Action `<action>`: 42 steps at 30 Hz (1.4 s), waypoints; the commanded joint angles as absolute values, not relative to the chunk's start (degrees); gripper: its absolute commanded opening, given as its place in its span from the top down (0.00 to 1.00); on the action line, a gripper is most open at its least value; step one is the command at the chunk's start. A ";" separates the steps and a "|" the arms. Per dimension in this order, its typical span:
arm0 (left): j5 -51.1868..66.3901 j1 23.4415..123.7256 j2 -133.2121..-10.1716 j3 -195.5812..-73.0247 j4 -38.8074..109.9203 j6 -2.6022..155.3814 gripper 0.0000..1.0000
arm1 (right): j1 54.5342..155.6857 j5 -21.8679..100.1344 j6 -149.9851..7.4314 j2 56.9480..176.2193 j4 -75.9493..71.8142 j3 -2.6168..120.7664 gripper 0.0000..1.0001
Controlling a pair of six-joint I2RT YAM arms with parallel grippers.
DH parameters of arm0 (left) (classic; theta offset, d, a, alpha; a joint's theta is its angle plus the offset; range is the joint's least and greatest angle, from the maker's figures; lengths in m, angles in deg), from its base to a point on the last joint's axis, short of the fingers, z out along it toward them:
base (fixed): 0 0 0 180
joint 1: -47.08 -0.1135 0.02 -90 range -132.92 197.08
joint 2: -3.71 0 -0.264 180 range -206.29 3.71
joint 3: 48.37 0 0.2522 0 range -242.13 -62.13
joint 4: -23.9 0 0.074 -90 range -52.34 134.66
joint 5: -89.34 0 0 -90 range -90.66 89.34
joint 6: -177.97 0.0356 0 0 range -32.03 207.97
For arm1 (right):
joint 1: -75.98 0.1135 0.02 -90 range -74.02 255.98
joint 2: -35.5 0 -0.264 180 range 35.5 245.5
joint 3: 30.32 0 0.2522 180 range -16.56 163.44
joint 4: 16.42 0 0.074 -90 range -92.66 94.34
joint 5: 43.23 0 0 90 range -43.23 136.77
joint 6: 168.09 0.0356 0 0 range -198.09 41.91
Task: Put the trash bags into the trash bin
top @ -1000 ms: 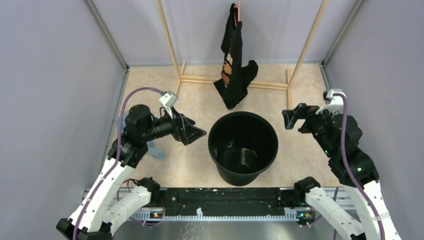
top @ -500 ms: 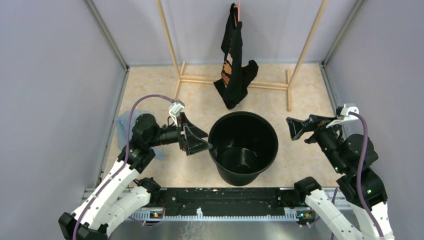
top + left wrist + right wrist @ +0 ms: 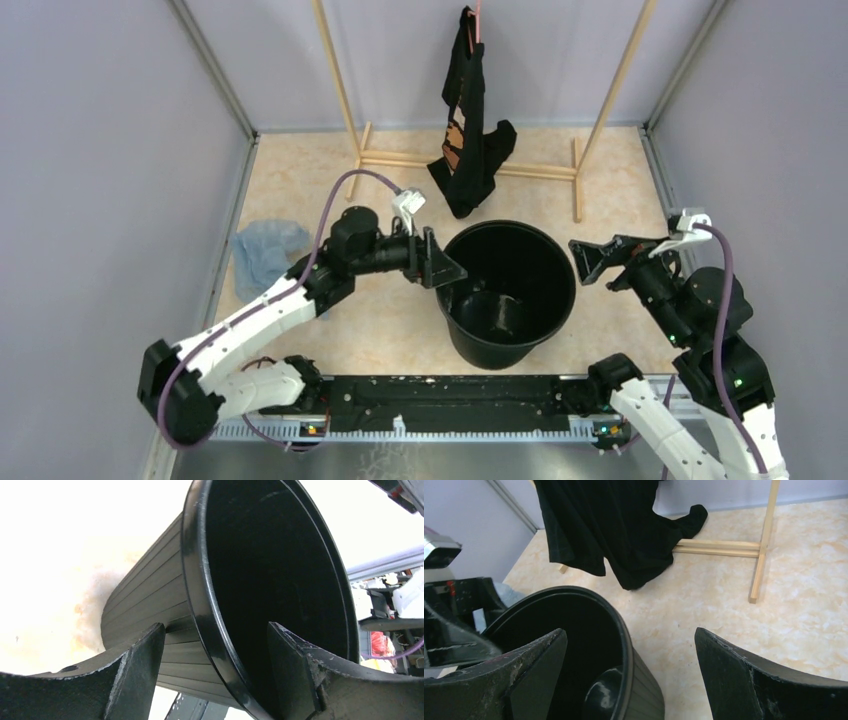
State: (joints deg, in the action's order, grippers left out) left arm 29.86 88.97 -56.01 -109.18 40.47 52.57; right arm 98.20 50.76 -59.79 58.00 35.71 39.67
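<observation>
The black trash bin (image 3: 510,300) stands mid-floor, upright. My left gripper (image 3: 450,272) is open and straddles its left rim, one finger outside the wall and one inside; the left wrist view shows the rim (image 3: 200,595) between my fingers (image 3: 140,670). My right gripper (image 3: 590,262) is open and empty, just right of the bin's right rim (image 3: 624,640). The light-blue trash bag (image 3: 265,250) lies crumpled on the floor at the far left, behind my left arm, held by nothing.
A black garment with orange print (image 3: 470,130) hangs from a wooden rack (image 3: 530,170) behind the bin, its hem near the far rim; both also show in the right wrist view, the garment (image 3: 614,530) and the rack (image 3: 764,545). Grey walls close both sides.
My left arm has swung right, away from the bag, and reached the bin's left rim. The bin has shifted right. My right gripper has barely moved.
</observation>
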 commanded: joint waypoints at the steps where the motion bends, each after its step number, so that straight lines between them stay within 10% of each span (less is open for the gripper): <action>1: 24.51 91.98 -62.77 -115.02 34.02 53.98 0.21 | 97.87 49.39 -58.42 57.51 36.78 41.68 0.01; 21: 16.24 96.11 -92.33 -138.47 21.25 57.67 0.72 | 97.86 39.69 -51.56 57.15 35.10 49.33 0.01; 28: 13.72 96.22 -97.56 -148.74 24.62 61.25 0.75 | 97.87 37.98 -50.10 59.13 34.51 49.43 0.01; 42: 10.59 95.78 -75.15 -145.57 51.12 72.07 0.01 | 97.87 39.21 -56.23 57.26 34.70 47.61 0.01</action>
State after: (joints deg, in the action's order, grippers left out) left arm 14.52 95.97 -90.83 -150.14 42.81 65.77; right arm 98.20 38.39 -52.66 59.25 37.26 48.34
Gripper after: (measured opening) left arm 0.969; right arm 0.985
